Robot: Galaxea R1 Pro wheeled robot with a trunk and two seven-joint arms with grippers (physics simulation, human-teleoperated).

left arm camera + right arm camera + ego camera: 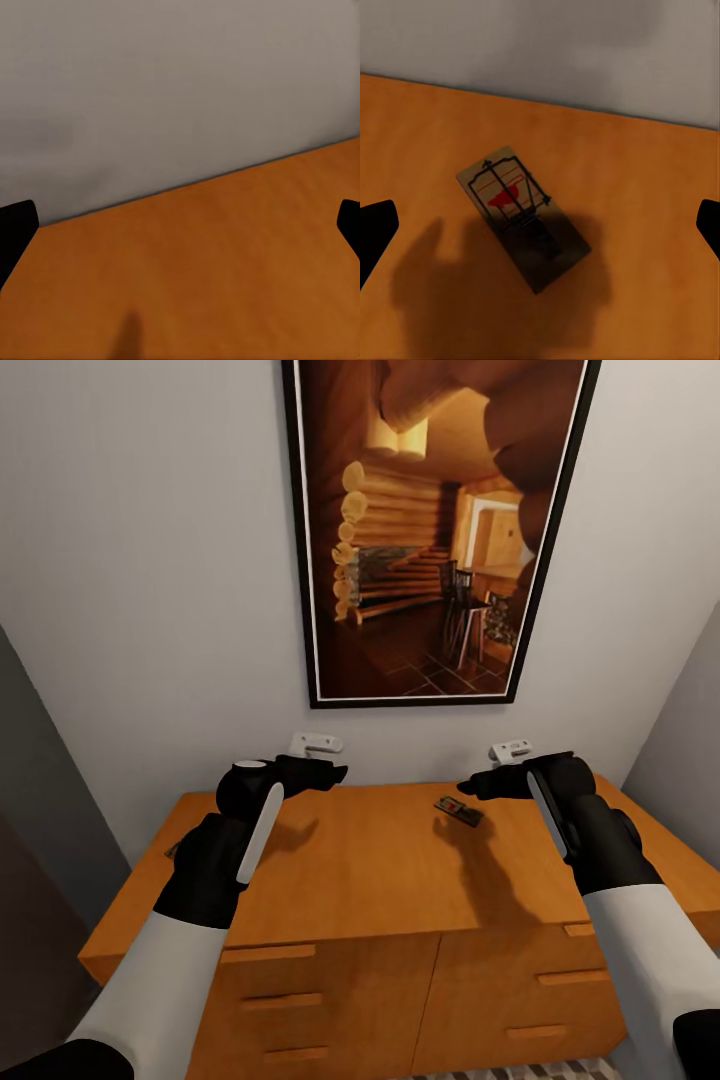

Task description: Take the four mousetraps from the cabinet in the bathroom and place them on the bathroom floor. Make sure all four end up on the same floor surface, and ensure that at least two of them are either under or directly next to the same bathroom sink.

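Observation:
One mousetrap (459, 812), a small tan board with dark wire and a red mark, lies flat on the top of the orange-brown cabinet (360, 880), near the back wall and right of centre. My right gripper (480, 790) hovers just above and beside it, open and holding nothing. In the right wrist view the mousetrap (521, 217) lies between the wide-spread fingertips (375, 232), under the gripper's shadow. My left gripper (325, 772) hangs open over the bare left-centre of the cabinet top (195, 270), also holding nothing.
A large framed picture (440, 530) hangs on the grey wall above the cabinet. Two small white parts of my own grippers show just above the cabinet's back edge. A small dark item (172, 850) shows at the top's left edge. Drawer fronts (300, 1000) face me.

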